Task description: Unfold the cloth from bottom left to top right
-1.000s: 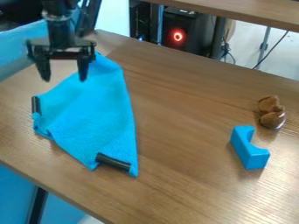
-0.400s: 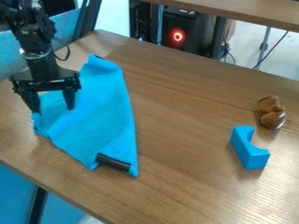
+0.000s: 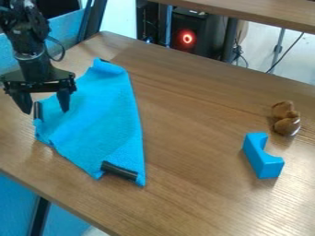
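My gripper point(image 3: 46, 111) hangs open at the left, over the left edge of the cloth. One fingertip is beside the black clip at the cloth's left corner, the other in front of the blue fabric, with nothing held between them. The blue cloth point(image 3: 98, 122) lies on the left half of the table, partly folded and narrowing toward its top corner. A black clip point(image 3: 38, 110) sits on its left corner, and another black clip point(image 3: 119, 171) on its lower edge.
The wooden table point(image 3: 197, 138) bears a blue arch-shaped block point(image 3: 263, 156) at the right, with a brown plush-like object point(image 3: 286, 118) just behind it. Another tabletop point(image 3: 258, 11) stands beyond the far edge.
The gripper has come down and to the left from above the cloth's upper part to its left corner, still open. Cloth, block and brown object have stayed put.
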Robot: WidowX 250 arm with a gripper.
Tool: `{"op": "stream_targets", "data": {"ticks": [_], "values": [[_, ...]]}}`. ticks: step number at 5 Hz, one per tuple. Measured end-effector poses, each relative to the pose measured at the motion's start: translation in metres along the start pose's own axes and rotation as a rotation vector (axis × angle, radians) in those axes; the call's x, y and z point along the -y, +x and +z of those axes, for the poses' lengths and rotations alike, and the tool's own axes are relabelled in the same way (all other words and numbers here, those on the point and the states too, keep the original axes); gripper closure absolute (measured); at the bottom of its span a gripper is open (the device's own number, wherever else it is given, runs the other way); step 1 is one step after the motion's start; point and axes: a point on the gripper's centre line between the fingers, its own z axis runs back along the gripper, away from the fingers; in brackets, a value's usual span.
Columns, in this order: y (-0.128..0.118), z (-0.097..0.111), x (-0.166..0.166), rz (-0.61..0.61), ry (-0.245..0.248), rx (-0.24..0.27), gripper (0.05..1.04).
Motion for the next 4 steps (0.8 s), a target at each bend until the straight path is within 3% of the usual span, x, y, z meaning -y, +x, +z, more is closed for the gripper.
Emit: {"op": "stream_targets", "data": {"ticks": [2, 3, 4], "values": [[0.009, 0.004, -0.019, 0.021, 0.005, 0.009, 0.082], [0.013, 0.003, -0.023, 0.020, 0.027, 0.036, 0.083], [0.009, -0.008, -0.025, 0.022, 0.057, 0.029, 0.083]]}}
